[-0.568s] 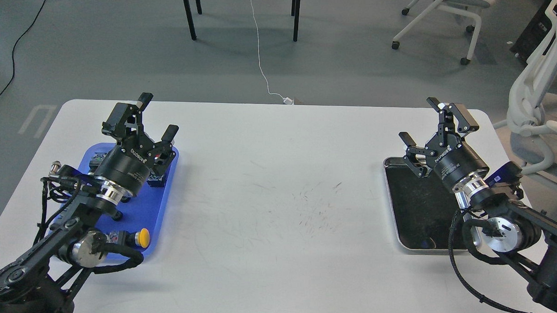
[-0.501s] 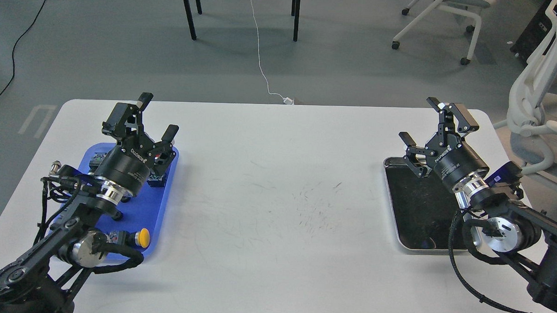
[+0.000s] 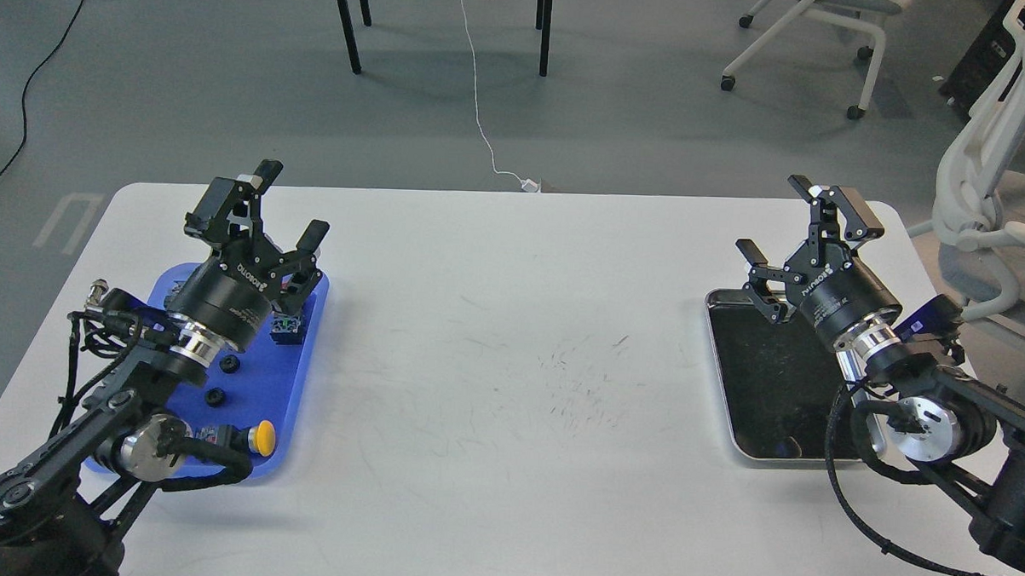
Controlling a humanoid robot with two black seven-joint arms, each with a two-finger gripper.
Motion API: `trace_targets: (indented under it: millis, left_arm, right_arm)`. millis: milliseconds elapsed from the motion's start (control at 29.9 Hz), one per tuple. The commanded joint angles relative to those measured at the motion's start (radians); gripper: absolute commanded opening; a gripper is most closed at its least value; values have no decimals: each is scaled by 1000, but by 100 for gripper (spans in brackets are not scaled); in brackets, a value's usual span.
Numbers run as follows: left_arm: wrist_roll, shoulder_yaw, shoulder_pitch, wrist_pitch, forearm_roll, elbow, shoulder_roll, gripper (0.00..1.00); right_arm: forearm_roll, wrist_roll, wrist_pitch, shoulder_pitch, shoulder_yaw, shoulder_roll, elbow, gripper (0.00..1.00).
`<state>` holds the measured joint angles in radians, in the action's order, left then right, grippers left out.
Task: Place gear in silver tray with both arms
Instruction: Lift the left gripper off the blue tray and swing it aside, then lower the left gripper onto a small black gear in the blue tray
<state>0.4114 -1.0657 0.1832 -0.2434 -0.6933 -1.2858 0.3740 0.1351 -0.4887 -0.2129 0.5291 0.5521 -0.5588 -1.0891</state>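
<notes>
White table [image 3: 494, 338] fills the lower two thirds of the view. At left, the black left gripper [image 3: 292, 205], fingers spread and empty, hangs above a blue plastic tray [image 3: 262, 382] holding two small black gears [image 3: 222, 380]. At right, the right gripper [image 3: 800, 226], fingers spread, hovers over the shiny rectangular silver tray [image 3: 765, 382].

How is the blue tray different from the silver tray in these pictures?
The blue tray is matte plastic on the table's left; the silver tray is shiny metal with a dark bottom on the right. The blue tray holds small parts, while the silver tray's visible part is bare. Both are rectangular with rounded corners, and an open end effector hangs over each: left, right.
</notes>
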Motion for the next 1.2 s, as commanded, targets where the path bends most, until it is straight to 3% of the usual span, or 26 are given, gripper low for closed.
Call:
trace_targets:
  millis: [0, 134, 301, 435, 602, 769, 969, 1170]
  left_arm:
    - [1, 6, 4, -45, -5, -1, 13, 98]
    - [0, 7, 8, -68, -18, -4, 29, 98]
    - [3, 20, 24, -161, -159, -43, 129, 98]
    - [77, 21, 70, -245, -458, -67, 271, 98]
    - [77, 62, 128, -245, -797, -112, 452, 98]
    - [77, 236, 229, -245, -1173, -145, 638, 96]
    - [77, 469, 361, -122, -1459, -64, 609, 89]
    - [77, 636, 429, -85, -1488, 29, 553, 80]
  right_arm:
    - [1, 0, -2, 0, -3, 2, 0, 99]
    - [1, 0, -2, 0, -3, 2, 0, 99]
    - [1, 0, -2, 2, -3, -4, -2, 99]
    - [1, 0, -2, 2, -3, -9, -3, 99]
    - [3, 0, -2, 6, -4, -6, -2, 99]
    - [3, 0, -2, 14, -8, -3, 0, 99]
    - [6, 0, 1, 16, -9, 0, 0, 99]
    - [5, 0, 0, 12, -8, -13, -3, 99]
